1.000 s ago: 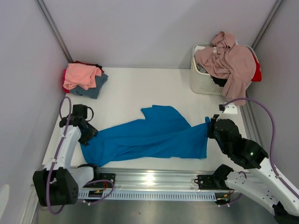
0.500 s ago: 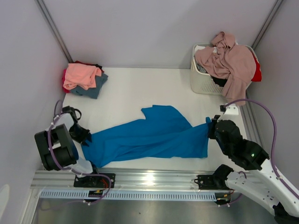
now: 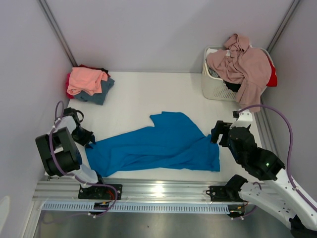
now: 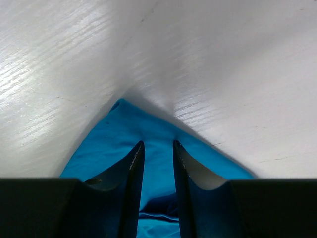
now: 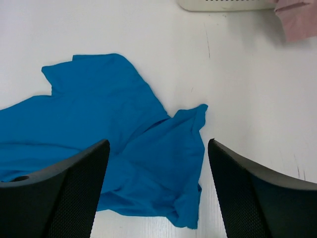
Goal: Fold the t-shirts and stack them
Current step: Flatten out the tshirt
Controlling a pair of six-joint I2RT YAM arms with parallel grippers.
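On the white table [image 3: 148, 94] the blue shirt [image 3: 158, 146] lies crumpled between the arms, its left tip under the part-open left gripper [image 4: 157, 144], while the right gripper [image 5: 158, 144] hangs wide open and empty above its right edge.

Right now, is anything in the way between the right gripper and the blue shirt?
No, nothing visible. The right gripper hangs open just over the blue shirt, near its right end, with only air between them.
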